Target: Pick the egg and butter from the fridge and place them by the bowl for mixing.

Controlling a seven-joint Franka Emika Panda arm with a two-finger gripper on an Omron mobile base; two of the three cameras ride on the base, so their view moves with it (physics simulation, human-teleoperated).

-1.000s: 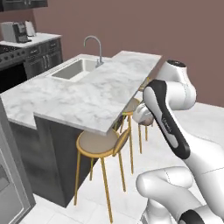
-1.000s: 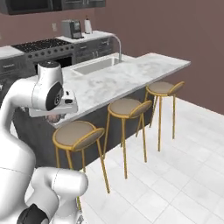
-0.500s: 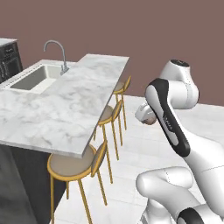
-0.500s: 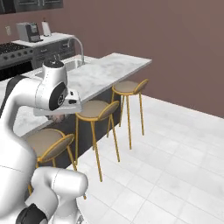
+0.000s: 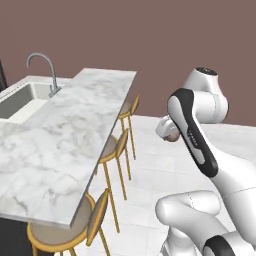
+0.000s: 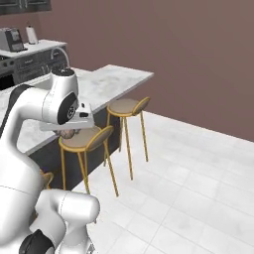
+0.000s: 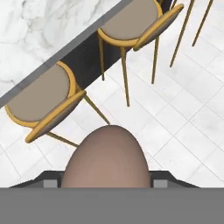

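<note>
One egg (image 7: 105,159) gripped in tool (image 7: 105,183), above stools (image 7: 41,94) beside marble counter (image 5: 60,150).

Base turns and drives between the earlier frames and now, so both base views swing; the scene shift is camera motion, not object motion.

Left base view: the worktop (image 5: 75,135) slides left and sits closer, the faucet (image 5: 42,67) ends at the upper left, the stove and coffee machine leave the frame, and plain wall fills the background.

Right base view: the stools (image 6: 87,141) shift left, the marble island recedes toward the left edge, and more bare floor (image 6: 188,188) opens on the right.
</note>
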